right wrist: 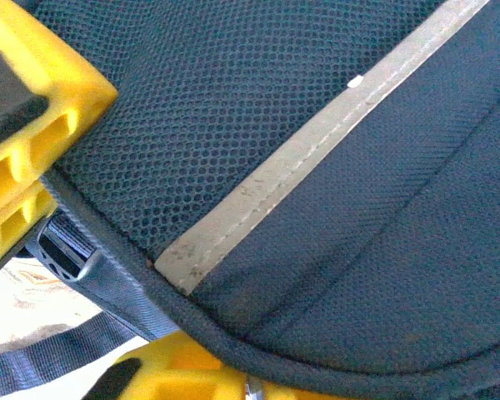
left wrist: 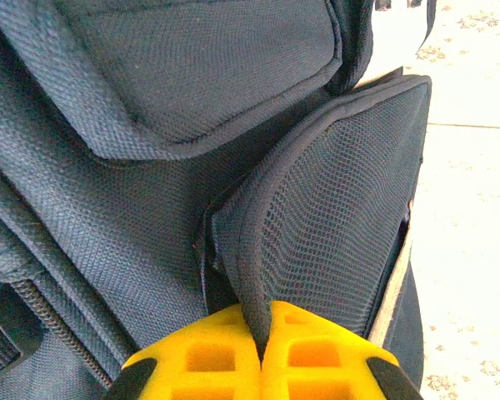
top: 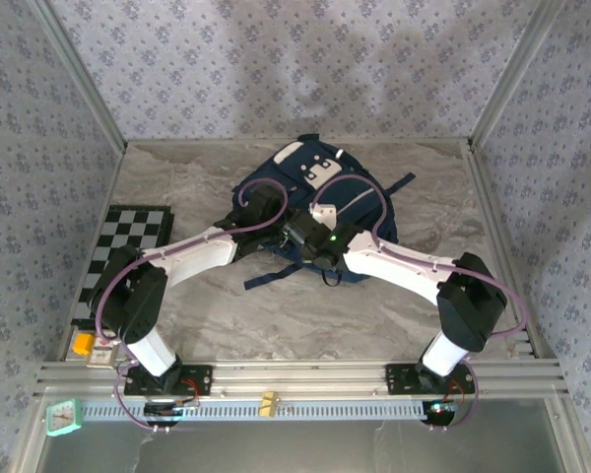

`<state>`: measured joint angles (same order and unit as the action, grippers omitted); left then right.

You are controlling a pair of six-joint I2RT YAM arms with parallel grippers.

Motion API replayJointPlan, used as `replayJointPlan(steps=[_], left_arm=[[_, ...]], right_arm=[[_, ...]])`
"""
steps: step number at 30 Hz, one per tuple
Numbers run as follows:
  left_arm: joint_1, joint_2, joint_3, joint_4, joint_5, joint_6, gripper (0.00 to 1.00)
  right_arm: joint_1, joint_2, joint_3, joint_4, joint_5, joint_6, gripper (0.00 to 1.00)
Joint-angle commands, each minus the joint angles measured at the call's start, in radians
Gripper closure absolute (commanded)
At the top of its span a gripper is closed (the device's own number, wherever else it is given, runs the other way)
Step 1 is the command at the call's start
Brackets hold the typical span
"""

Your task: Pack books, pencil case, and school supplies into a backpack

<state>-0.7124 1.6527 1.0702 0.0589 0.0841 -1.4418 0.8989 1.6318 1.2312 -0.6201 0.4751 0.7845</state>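
The backpack (top: 320, 182) lies flat on the marble worktop (top: 227, 315), navy with white patches, and both arms are reaching onto it. Over on the backpack's left flank, the left pincer (left wrist: 262, 325) has its yellow fingers (left wrist: 200, 358) pressed right together, the bound edge of a mesh-padded flap (left wrist: 333, 208) nipped between the tips. At the backpack's near edge, the right pincer (right wrist: 142, 258) is still closing: one yellow finger above, one below, and the piped rim of the backpack running between them. A pale trim line (right wrist: 317, 150) crosses the mesh just beyond that grip, and a dark strap (right wrist: 58, 358) trails off the backpack below it. Away to the backpack's left, a checkerboard (top: 128, 236) sits on the worktop, well apart from it.
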Motion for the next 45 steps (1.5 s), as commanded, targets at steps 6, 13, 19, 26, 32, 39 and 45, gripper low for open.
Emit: replayJointPlan(steps=[6,13,19,26,32,39,45], left_arm=[[0.037,-0.076,-0.002,0.022,0.061,0.063,1.0],[0.12,-0.108,-0.04,-0.052,0.052,0.161,1.0],[0.18,-0.085,-0.009,-0.103,0.093,0.257,1.0],[0.285,0.024,0.115,-0.119,0.206,0.417,1.0],[0.356,0.2,0.313,-0.112,0.351,0.518,1.0],[0.385,0.206,0.341,-0.122,0.416,0.56,0.79],[0.4,0.005,0.097,-0.108,0.401,0.488,0.46]], right_arm=[[-0.023,-0.066,0.004,-0.109,0.048,-0.057,1.0],[-0.101,-0.2,-0.112,-0.182,-0.053,-0.099,1.0],[-0.236,-0.278,-0.175,-0.187,-0.154,-0.184,1.0],[-0.221,-0.292,-0.196,-0.116,-0.269,-0.315,1.0],[-0.061,-0.175,-0.084,-0.003,-0.385,-0.314,1.0],[-0.057,-0.042,0.021,0.104,-0.373,-0.233,1.0],[-0.068,-0.039,-0.004,0.134,-0.359,-0.202,1.0]])
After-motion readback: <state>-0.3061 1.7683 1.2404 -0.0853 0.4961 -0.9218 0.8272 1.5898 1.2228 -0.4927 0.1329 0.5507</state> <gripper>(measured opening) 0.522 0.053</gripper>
